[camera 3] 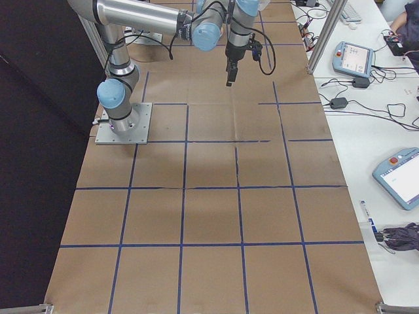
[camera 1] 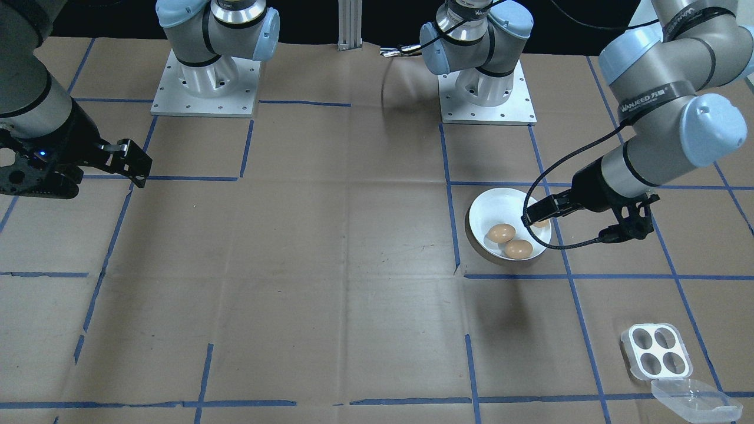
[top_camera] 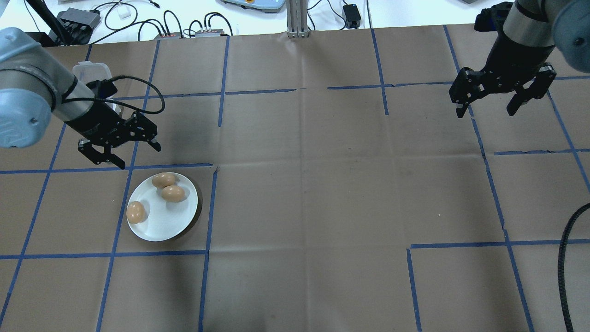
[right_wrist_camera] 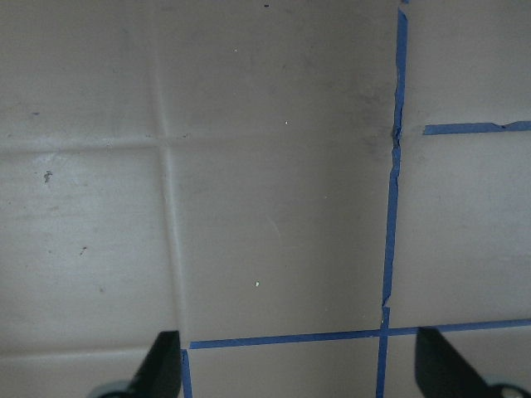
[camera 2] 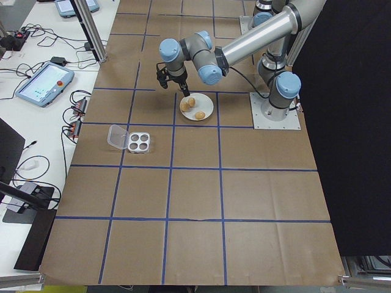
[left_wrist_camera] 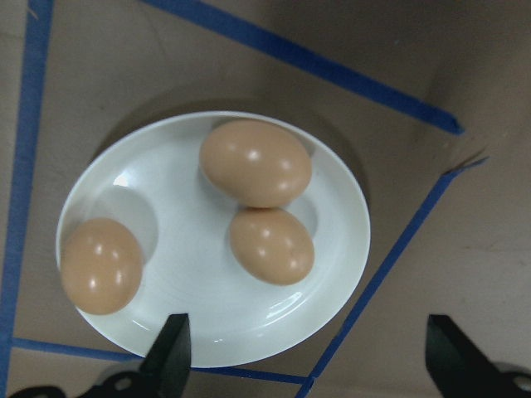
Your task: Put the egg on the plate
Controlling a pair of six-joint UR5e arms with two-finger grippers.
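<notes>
**gridwatcher:** Three eggs on the plate as we see it, and the four-cup egg tray off by the surface edge has nothing in it. So we judge the placing is yet to start and the step in hand is just bringing the left claw in for an egg. It hangs above the far side of the plate with its jaws spread wide and holding nothing. Best way to do that well: we line up over one egg before going straight down, so neither fingertip clips an egg and sets it rolling.

**tape_lines:** Agreed. Right claw is parked well apart on the other side, also spread wide and empty, so we leave it be. On how the eggs lie: all on their sides. In the wrist view the biggest-looking egg has its long axis running roughly left to right, the second egg touches it just below, slightly slanted, and the lone egg sits near the rim, well apart from the pair. That rim one is what we'd watch, since a nudge could tip it off.
</notes>
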